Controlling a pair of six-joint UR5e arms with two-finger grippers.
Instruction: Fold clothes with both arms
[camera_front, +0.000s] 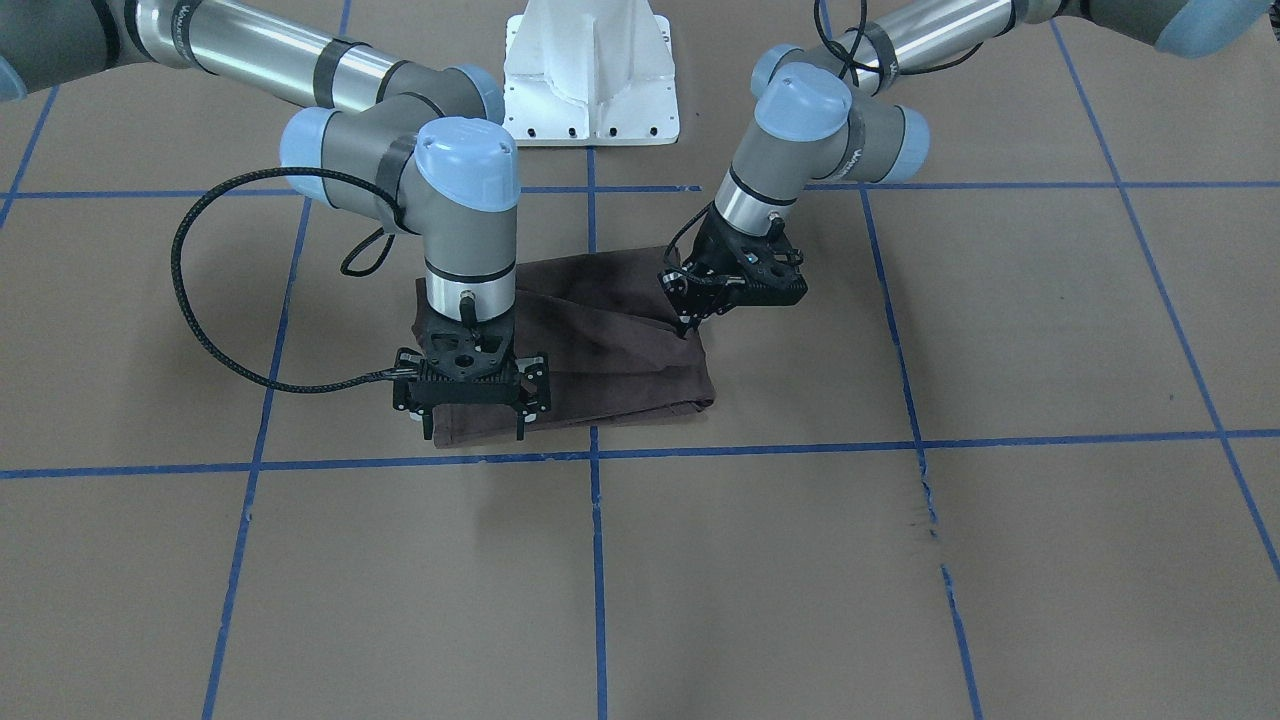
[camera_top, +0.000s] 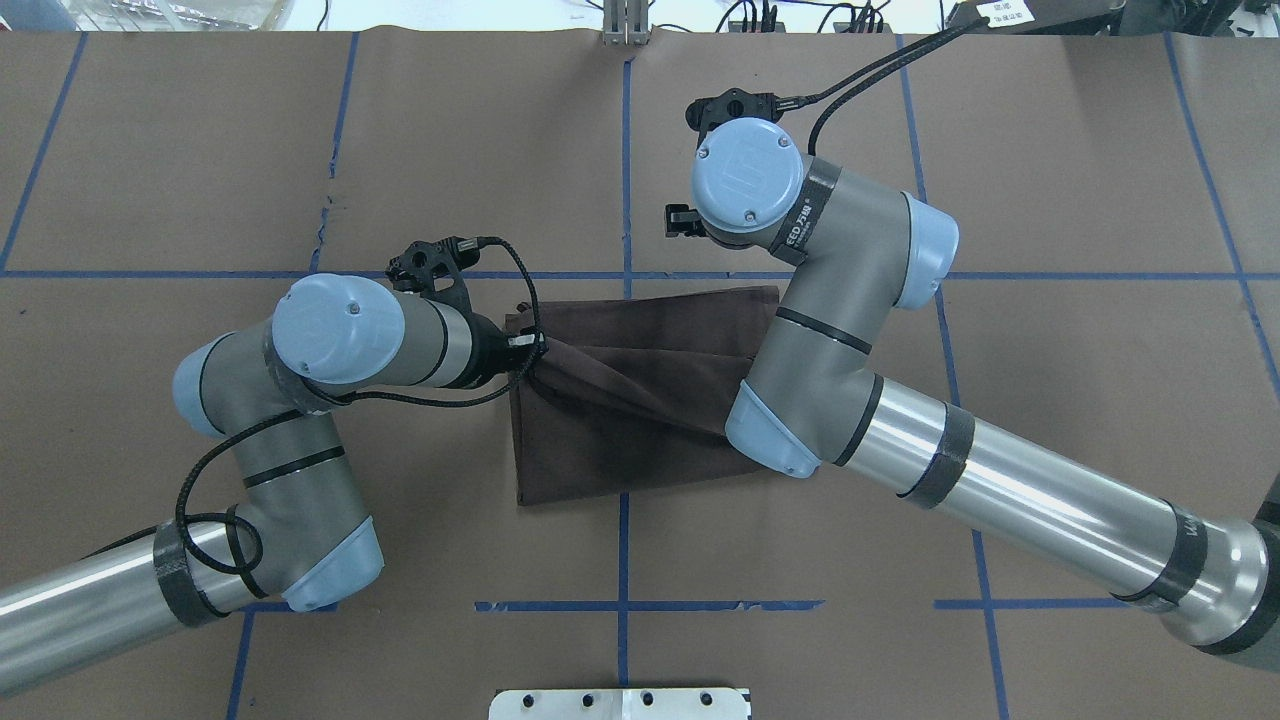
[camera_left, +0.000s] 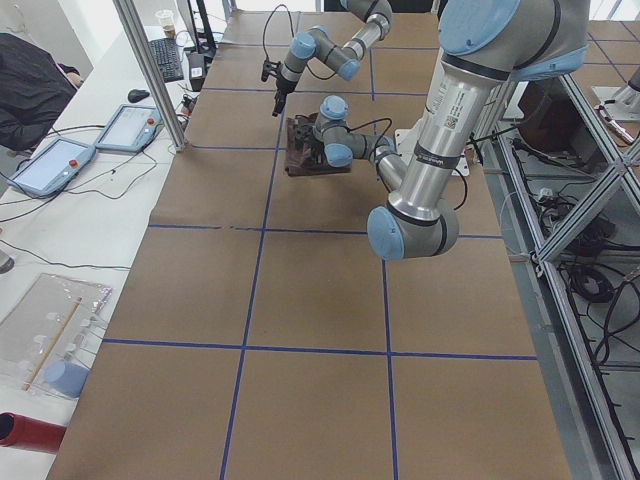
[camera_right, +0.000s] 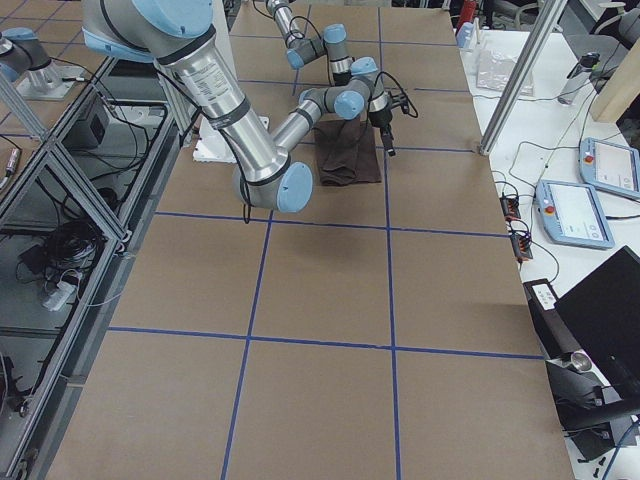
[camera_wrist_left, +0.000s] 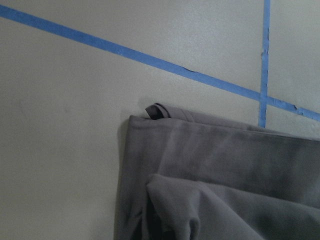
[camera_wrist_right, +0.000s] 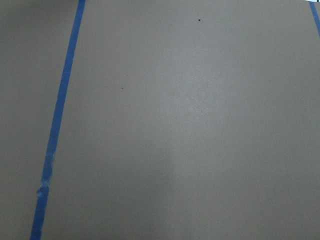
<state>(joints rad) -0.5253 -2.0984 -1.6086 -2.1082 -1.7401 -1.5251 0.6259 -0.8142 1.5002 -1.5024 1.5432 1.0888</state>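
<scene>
Though creased, soft rectangular brown-grey T-shirt

The T-shirt lay folded in the middle of the surface, in front of the pedestal base. The left gripper touched the T-shirt's edge on the robot's left side. The right gripper hung above the surface, beyond the T-shirt's far edge.

Overhead looks down from the pedestal side, the front camera faces back from across the surface; both hold the T-shirt centre-frame. Side cameras stand far back at each end; left wrist lens is tight on the T-shirt, right wrist tight on surface.
</scene>
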